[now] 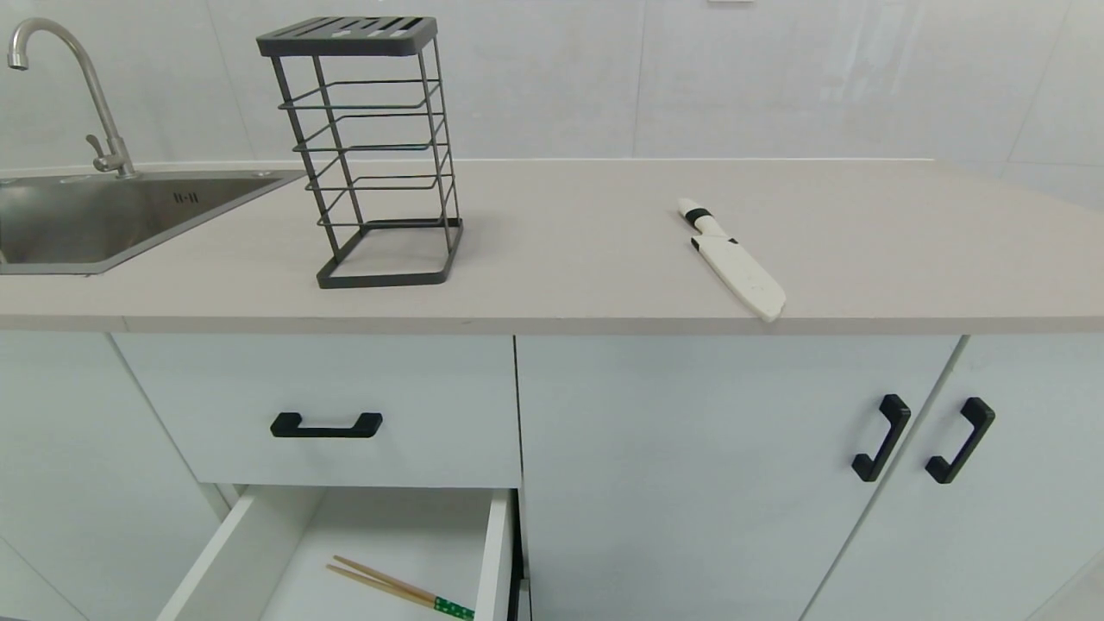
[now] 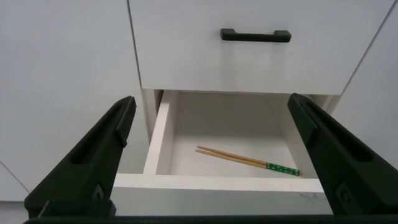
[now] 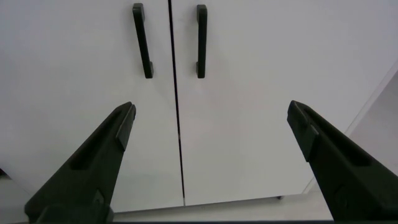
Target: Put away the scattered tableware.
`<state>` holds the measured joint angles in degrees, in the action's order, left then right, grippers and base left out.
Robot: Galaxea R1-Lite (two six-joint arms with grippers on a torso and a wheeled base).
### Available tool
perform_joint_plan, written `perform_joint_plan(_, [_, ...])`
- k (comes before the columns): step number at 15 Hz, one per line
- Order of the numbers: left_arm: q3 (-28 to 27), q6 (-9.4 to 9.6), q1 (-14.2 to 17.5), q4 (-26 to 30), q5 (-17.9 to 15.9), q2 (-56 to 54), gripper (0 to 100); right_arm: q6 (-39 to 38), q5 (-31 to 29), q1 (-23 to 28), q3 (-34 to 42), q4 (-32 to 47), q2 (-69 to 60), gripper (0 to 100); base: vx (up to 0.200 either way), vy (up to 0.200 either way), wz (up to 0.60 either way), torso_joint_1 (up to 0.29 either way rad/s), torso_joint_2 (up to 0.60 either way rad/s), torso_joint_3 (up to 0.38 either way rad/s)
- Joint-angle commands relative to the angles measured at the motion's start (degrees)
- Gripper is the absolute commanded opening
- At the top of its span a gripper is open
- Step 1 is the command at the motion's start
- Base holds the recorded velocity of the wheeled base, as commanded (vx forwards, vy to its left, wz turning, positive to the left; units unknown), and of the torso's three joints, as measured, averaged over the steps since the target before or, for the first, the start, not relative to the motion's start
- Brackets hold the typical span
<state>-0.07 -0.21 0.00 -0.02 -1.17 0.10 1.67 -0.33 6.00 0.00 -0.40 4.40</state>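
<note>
Chopsticks [image 1: 397, 588] are in, knife [image 1: 733, 259] is up next!
Head view: the white knife, possibly sheathed, lies on the counter [image 1: 552, 285] at 3 o'clock from the wire rack [image 1: 371, 147], with the open drawer [image 1: 496, 552] at 6 o'clock. Left wrist view: left gripper [image 2: 211, 107] spread wide, empty, facing that drawer. Right wrist view: right gripper [image 3: 211, 113] wide too, before the cupboard doors [image 3: 249, 124]. Next, I reckon, the left gripper must close.
</note>
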Motion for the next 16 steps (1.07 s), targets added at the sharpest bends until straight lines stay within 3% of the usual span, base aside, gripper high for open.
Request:
perform_joint_plan(1, [0.07, 0.73, 0.0, 0.02, -0.24, 0.08, 100, 0.0, -0.02, -0.02, 0.0, -0.04, 0.26, 100, 0.0, 0.0, 0.0, 0.0, 0.0, 0.0])
perform_joint_plan(3, [-1.25, 0.12, 0.0, -2.52, -0.94, 0.08, 100, -0.09, 0.07, -0.11, 0.0, 0.05, 0.26, 100, 0.0, 0.0, 0.0, 0.0, 0.0, 0.0])
perform_joint_plan(4, [-14.17, -2.43, 0.0, -13.42, -1.29, 3.86, 100, -0.09, -0.02, -0.02, 0.0, 0.05, 0.26, 100, 0.0, 0.0, 0.0, 0.0, 0.0, 0.0])
perform_joint_plan(5, [-23.83, -2.78, -0.26, -16.59, -2.7, 11.42, 100, -0.09, -0.02, -0.02, 0.0, 0.05, 0.26, 100, 0.0, 0.0, 0.0, 0.0, 0.0, 0.0])
perform_joint_plan(6, [-29.99, -1.02, -0.26, -13.51, -7.71, 14.14, 100, -0.09, -0.02, -0.11, 0.0, 0.05, 0.26, 100, 0.0, 0.0, 0.0, 0.0, 0.0, 0.0])
perform_joint_plan(7, [-29.81, 0.91, -0.09, -4.11, -16.23, 15.28, 100, -0.18, -0.02, -0.11, 0.0, 0.05, 0.26, 100, 0.0, 0.0, 0.0, 0.0, 0.0, 0.0])
perform_joint_plan(8, [-29.55, 1.0, 0.18, 3.98, -21.24, 15.28, 100, -0.18, 0.07, -0.11, 0.0, 0.05, 0.26, 100, 0.0, 0.0, 0.0, 0.0, 0.0, 0.0])
perform_joint_plan(9, [-29.55, 1.7, 0.18, 17.95, -28.89, 15.9, 100, -0.09, 0.07, -0.11, 0.0, 0.05, 0.26, 100, 0.0, 0.0, 0.0, 0.0, 0.0, 0.0])
perform_joint_plan(10, [-29.55, 4.51, -0.35, 23.93, -31.53, 17.57, 100, 0.0, 0.07, -0.11, 0.0, 0.05, 0.26, 100, 0.0, 0.0, 0.0, 0.0, 0.0, 0.0])
perform_joint_plan(11, [-29.55, 10.23, -2.55, 27.97, -32.23, 21.17, 100, 0.09, 0.07, -0.11, 0.0, 0.05, 0.26, 100, 0.0, 0.0, 0.0, 0.0, 0.0, 0.0])
perform_joint_plan(12, [-29.55, 14.09, -4.83, 30.08, -32.23, 23.37, 100, 0.09, 0.07, -0.11, 0.0, -0.04, 0.26, 100, 0.0, 0.0, 0.0, 0.0, 0.0, 0.0])
perform_joint_plan(13, [-29.37, 19.19, -8.61, 35.0, -31.61, 27.24, 100, 0.0, 0.24, -0.11, 0.0, 0.05, 0.26, 100, 0.0, 0.0, 0.0, 0.0, 0.0, 0.0])
perform_joint_plan(15, [-29.37, 25.7, -12.13, 43.97, -31.53, 32.25, 100, -0.09, 0.07, -0.11, 0.0, 0.05, 0.26, 100, 0.0, 0.0, 0.0, 0.0, 0.0, 0.0])
perform_joint_plan(16, [-29.19, 29.47, -15.47, 46.96, -31.44, 35.85, 100, -0.09, 0.07, -0.11, 0.0, 0.05, 0.26, 100, 0.0, 0.0, 0.0, 0.0, 0.0, 0.0])
